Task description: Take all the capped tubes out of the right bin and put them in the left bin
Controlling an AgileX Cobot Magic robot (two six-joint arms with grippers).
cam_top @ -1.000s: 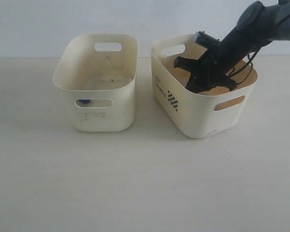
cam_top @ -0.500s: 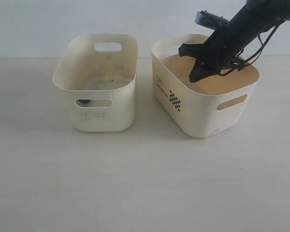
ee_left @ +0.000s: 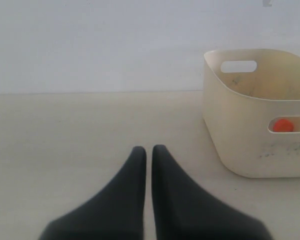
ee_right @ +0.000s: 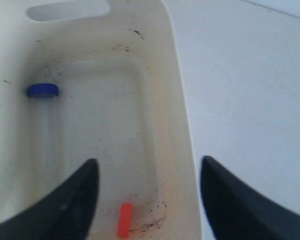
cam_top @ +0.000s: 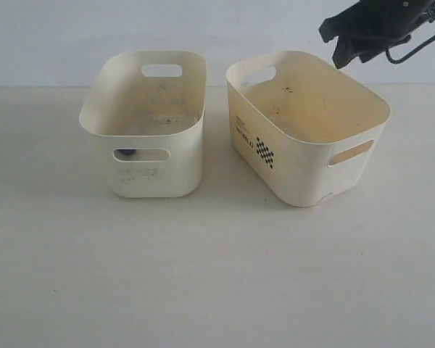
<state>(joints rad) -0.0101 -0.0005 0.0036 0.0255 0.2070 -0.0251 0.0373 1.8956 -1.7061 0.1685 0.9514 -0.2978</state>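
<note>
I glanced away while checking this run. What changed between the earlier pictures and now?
The right gripper rose out of the right bin, up and to the right; its jaws now stand open and empty. The right bin shifted slightly. The left bin and the blue cap behind its handle cutout stayed put.

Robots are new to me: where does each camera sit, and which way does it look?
Exterior view: before the table, looking slightly down at left bin and right bin; right gripper shows above.
Left wrist view: low over the table, facing the wall, left bin alongside; shut left gripper shows.
Right wrist view: above the right bin, looking down at two capped tubes; open right gripper shows.
Shared: exterior and left wrist both show the left bin.
</note>
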